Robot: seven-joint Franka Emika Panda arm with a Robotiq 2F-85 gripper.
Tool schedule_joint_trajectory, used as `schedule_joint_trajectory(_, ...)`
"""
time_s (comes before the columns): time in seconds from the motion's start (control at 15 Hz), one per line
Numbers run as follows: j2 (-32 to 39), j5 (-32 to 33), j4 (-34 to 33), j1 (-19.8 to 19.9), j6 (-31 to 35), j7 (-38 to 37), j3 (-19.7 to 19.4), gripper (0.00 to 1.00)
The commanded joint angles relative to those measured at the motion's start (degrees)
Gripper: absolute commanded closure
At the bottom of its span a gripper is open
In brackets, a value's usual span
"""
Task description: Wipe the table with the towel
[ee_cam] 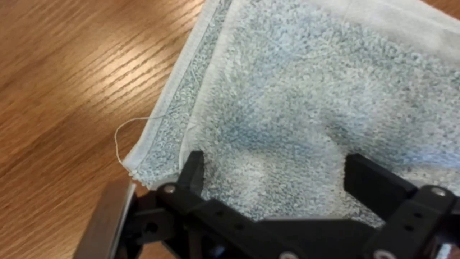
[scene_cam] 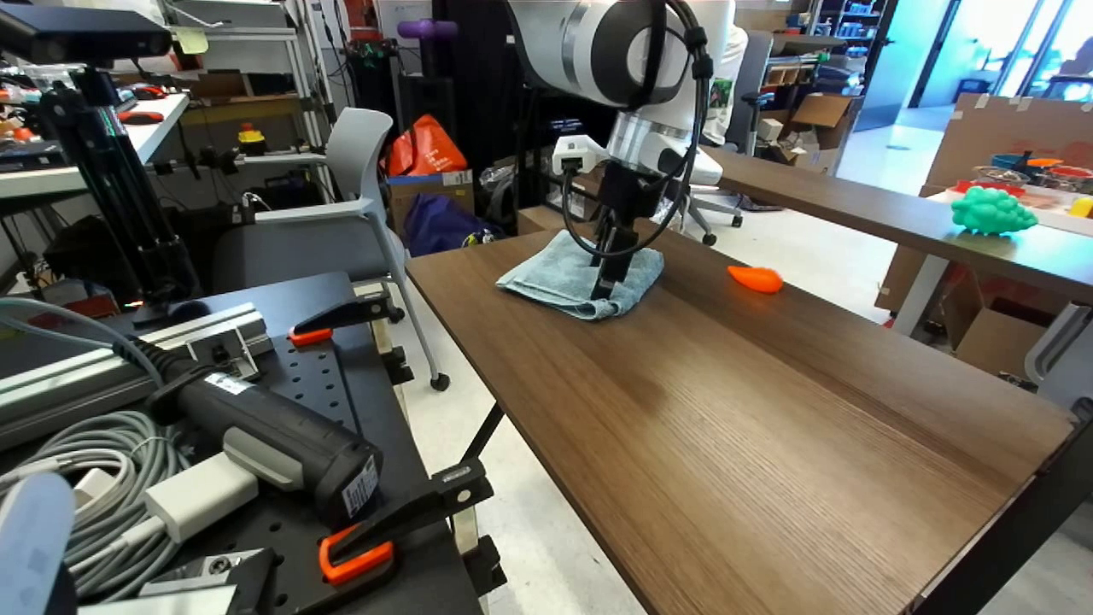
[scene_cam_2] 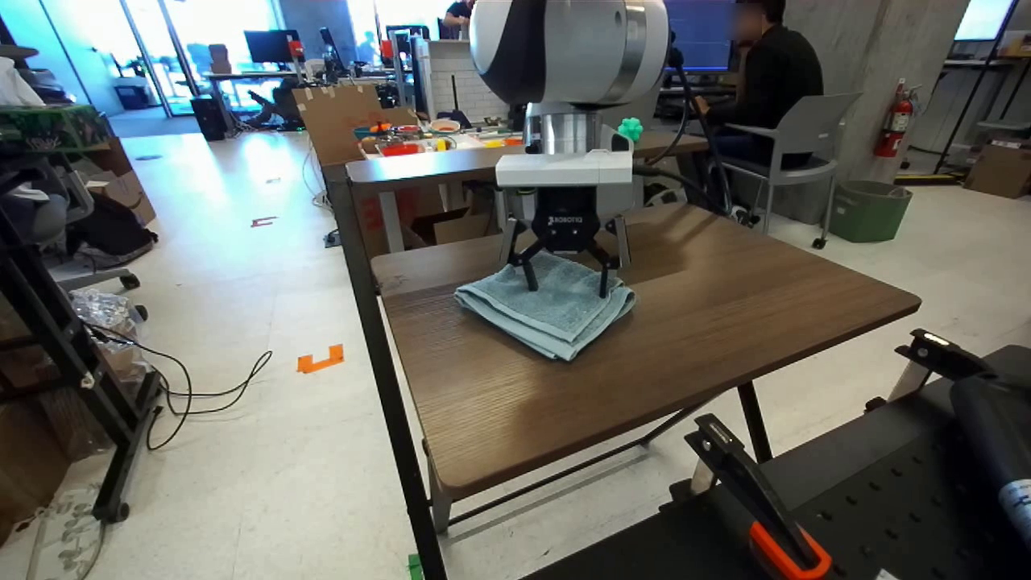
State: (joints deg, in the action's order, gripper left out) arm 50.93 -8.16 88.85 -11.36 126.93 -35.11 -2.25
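Observation:
The light blue-grey towel [scene_cam: 546,272] lies folded and slightly rumpled on the dark brown table [scene_cam: 734,427], towards one end of it in an exterior view. My gripper [scene_cam_2: 568,290] points down onto the towel [scene_cam_2: 556,326], its two fingers set wide apart. Seen from the wrist, the gripper [ee_cam: 274,157] is open, and both fingertips touch or press into the towel [ee_cam: 305,90]. The cloth between them bulges a little but is not pinched. Bare wood of the table [ee_cam: 72,90] shows at the left of the wrist view, beside a towel corner with a loose thread.
An orange object [scene_cam: 756,279] lies on the table near the far long edge. Alongside stands a black cart [scene_cam: 401,547] with clamps and a scanner-like tool [scene_cam: 265,427]. A grey chair [scene_cam: 299,248] is close to the table's end. A black post [scene_cam_2: 378,379] rises by one edge.

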Motion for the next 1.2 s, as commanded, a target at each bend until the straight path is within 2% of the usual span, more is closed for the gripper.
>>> schedule_joint_trajectory(0.0, 0.3, -0.5, 0.5, 0.2, 4.2, -2.7, -1.2, 0.0)
schedule_joint_trajectory(0.4, 1.2, -0.1, 1.3, 0.0, 16.0, -13.4, -5.4, 0.0)
schedule_joint_trajectory(0.67, 1.7, 1.5, 0.5, -1.8, 13.7, -13.0, -3.9, 0.0)
schedule_joint_trajectory(0.87, 2.3, 2.6, -0.5, -4.6, 14.4, -12.2, -1.7, 0.0)
schedule_joint_trajectory(1.13, 5.3, 6.9, -4.0, -10.6, 18.8, -13.8, -2.8, 0.0)
